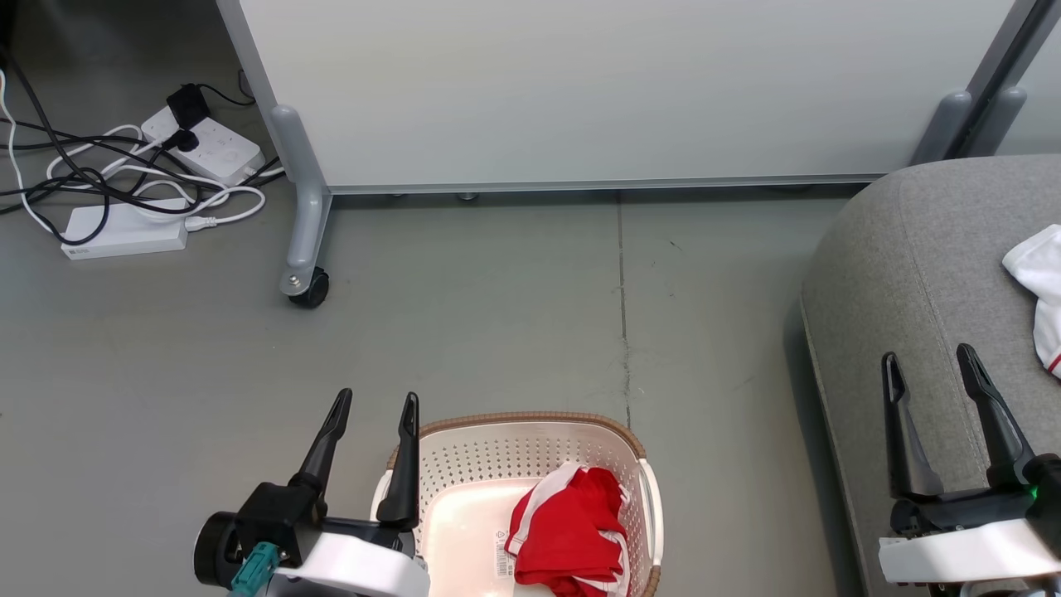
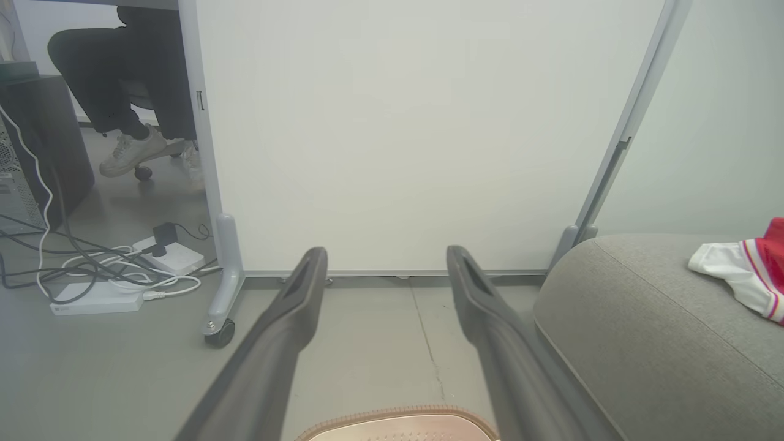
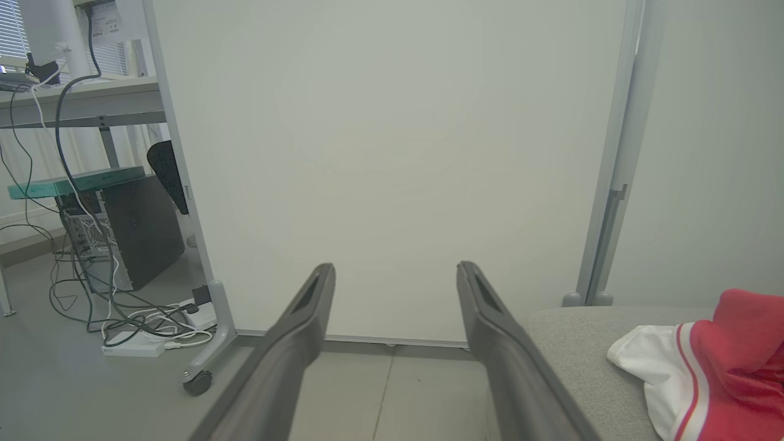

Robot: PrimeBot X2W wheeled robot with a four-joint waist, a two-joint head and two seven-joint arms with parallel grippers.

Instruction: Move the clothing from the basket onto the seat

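At the lower left of the head view, the left gripper (image 1: 377, 396) stands with its jaws wide apart and nothing between them. Its two dark fingers (image 1: 322, 452) point up the frame and lean slightly right above the white left wrist shell (image 1: 356, 568) and a teal connector (image 1: 253, 568). At the lower right, the right gripper (image 1: 927, 355) is likewise spread and empty, leaning slightly left over the white right wrist shell (image 1: 961, 560), with a small green light (image 1: 1032, 493) on its black mount.
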